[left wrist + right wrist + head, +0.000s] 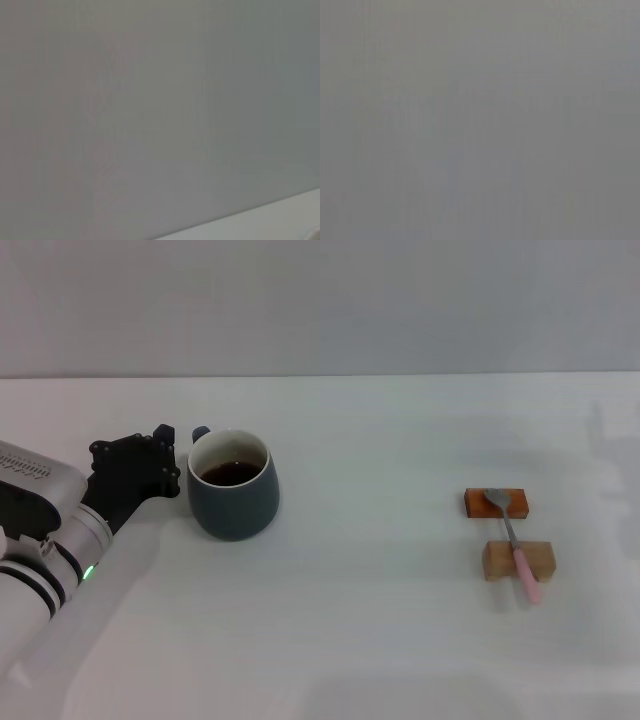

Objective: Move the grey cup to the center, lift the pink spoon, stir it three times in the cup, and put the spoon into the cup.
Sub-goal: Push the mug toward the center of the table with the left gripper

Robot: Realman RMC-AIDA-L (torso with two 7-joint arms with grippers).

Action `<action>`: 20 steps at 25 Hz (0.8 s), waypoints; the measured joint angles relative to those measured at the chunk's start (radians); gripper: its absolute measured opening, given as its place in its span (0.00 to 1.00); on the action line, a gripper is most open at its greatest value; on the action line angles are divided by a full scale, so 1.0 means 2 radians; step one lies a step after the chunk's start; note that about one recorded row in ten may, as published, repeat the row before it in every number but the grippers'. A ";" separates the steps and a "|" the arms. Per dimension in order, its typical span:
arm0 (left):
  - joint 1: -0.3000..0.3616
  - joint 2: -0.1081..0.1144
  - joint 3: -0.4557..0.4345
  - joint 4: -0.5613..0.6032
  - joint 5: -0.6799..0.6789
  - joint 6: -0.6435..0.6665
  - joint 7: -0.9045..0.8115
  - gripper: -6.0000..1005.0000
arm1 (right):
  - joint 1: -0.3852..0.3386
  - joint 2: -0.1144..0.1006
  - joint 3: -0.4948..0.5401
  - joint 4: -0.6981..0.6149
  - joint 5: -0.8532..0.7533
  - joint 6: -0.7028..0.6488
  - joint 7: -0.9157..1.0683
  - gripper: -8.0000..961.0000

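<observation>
The left arm reaches in from eight o'clock, and its black left gripper (172, 455) sits just beside the grey cup (234, 498), on the handle side at about ten o'clock of the cup. Its fingers are not clamped on the handle; whether they are apart or closed together cannot be told. The cup stands upright on the white table (360, 630), left of middle, with dark liquid inside. Well apart at three o'clock, the pink spoon (514, 543) lies across an orange block (473, 503) and a wooden block (497, 560), bowl on the orange one.
</observation>
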 joint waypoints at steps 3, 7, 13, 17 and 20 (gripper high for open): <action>0.002 0.000 0.006 0.000 0.002 0.000 0.000 0.00 | 0.000 -0.001 0.002 0.001 -0.001 0.000 0.000 0.61; 0.003 0.000 0.017 0.005 0.003 0.000 -0.004 0.00 | 0.002 -0.001 0.002 0.001 -0.001 0.000 -0.003 0.61; 0.006 0.000 0.027 0.011 0.003 0.004 -0.005 0.00 | 0.003 -0.002 0.002 -0.001 -0.002 0.000 -0.004 0.61; 0.014 0.000 0.053 0.026 0.002 0.005 -0.006 0.00 | 0.004 -0.002 0.002 -0.002 -0.002 0.000 -0.004 0.61; 0.018 0.000 0.064 0.033 0.002 0.005 -0.006 0.00 | 0.005 -0.002 0.002 -0.001 -0.002 0.000 -0.004 0.61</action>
